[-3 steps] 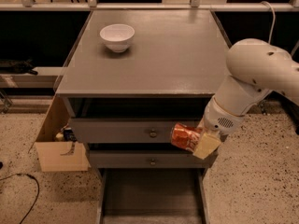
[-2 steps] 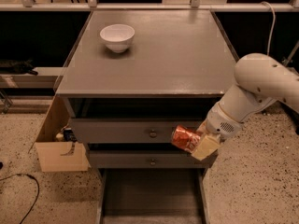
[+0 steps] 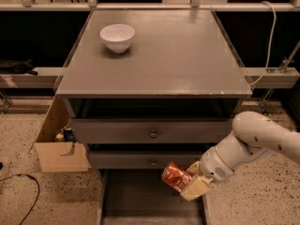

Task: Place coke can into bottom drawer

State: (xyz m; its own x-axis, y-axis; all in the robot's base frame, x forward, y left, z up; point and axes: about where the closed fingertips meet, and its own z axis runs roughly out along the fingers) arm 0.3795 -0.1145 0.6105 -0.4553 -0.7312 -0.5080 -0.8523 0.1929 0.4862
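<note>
Floor: speckled terrazzo (image 3: 18, 139) around the wide shallow grey bottom drawer (image 3: 136, 198), which is pulled open.
Tabletop: grey tabletop (image 3: 187, 64) above bottom drawer, carrying a white round bowl (image 3: 117, 36).
Can: small red-orange aluminium coke can (image 3: 174, 176), tilted, over bottom drawer's right side.
Claw: beige two-finger claw (image 3: 186, 181) pinching the can, over bottom drawer's right wall.
Box: open brown cardboard box (image 3: 61, 156) left of bottom drawer.

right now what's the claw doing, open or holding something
claw: shut on the small red-orange aluminium drink can, held tilted over the open wide shallow grey bottom drawer.
</note>
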